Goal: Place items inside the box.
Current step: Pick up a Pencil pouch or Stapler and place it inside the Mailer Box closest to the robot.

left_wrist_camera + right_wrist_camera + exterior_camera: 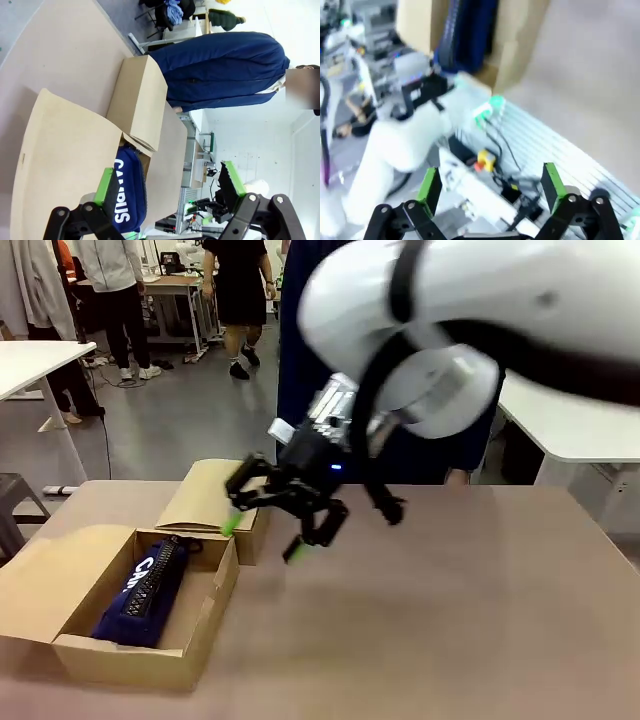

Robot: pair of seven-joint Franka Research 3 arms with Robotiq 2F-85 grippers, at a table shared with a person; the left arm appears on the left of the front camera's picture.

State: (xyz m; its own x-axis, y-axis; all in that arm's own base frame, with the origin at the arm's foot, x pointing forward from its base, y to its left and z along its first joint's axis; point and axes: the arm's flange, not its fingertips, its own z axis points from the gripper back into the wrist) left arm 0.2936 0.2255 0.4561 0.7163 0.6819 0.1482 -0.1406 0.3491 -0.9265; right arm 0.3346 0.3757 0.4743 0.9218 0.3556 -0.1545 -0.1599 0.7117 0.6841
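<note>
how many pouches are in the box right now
1: a navy pouch lettered "CAMPUS" lies lengthwise inside the open box, at the table's left near corner. Anything beneath it would be hidden.

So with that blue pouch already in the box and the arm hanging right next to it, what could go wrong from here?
The right gripper, jaws open and empty, hangs close to the box's upright flap; a low sweep could knock the flap or shove the box. The navy pouch takes much of the floor, so further items may land on it. A person stands right behind the arm.
</note>
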